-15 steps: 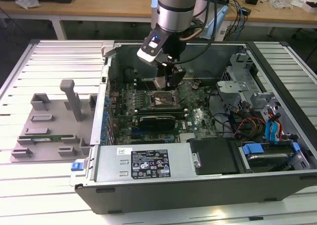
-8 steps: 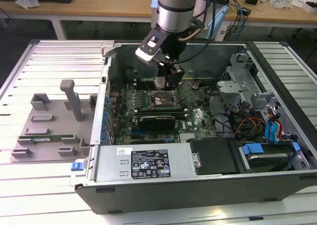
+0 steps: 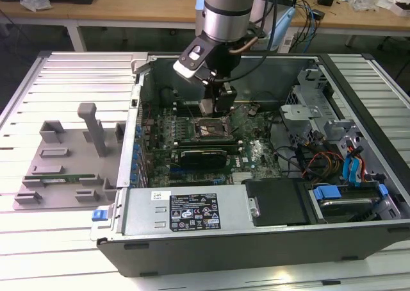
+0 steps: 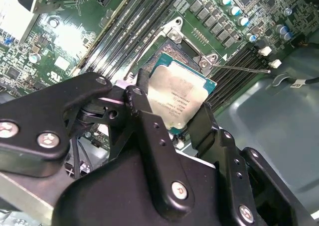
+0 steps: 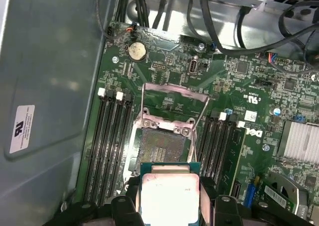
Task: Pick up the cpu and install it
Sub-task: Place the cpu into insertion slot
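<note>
The end effector [image 4: 172,109] is clenched on the cpu [image 4: 182,94], with a finger [image 4: 142,94] on each of two opposite edges and the metal top plate facing the wrist cameras. In the first wrist view the cpu hangs at the edge of the open socket [image 5: 162,146] on the green motherboard [image 5: 249,86], seemingly not yet touching it. The computer case [image 3: 359,240] lies open on the slatted surface [image 3: 64,79].

Lab: slatted metal bench [image 3: 70,79], open computer case [image 3: 256,240], cable-strewn desks [image 3: 128,9].

No readable print on the cpu [image 4: 182,99] (faint lines only) or white sticker [image 5: 22,128]
</note>
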Available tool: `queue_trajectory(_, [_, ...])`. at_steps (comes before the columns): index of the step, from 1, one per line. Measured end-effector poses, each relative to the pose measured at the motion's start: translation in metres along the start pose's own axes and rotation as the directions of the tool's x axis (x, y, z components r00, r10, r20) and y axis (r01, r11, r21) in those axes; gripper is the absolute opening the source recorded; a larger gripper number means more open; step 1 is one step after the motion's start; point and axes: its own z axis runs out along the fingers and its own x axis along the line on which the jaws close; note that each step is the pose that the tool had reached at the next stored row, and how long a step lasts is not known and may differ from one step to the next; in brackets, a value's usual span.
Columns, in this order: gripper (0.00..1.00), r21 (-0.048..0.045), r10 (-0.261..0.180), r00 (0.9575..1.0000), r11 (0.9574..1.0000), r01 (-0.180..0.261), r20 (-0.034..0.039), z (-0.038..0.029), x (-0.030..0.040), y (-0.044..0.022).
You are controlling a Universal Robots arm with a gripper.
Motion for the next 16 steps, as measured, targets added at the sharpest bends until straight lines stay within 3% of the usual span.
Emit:
queue_trajectory(9, [0.55,-0.0011,0.050,0.9988,0.9988,-0.050,-0.0012,0.0005,0.0000,0.0000])
queue_trajectory(16, [0.55,-0.0012,0.051,0.9987,0.9987,-0.051,-0.0013,0.0028,0.0000,0.0001])
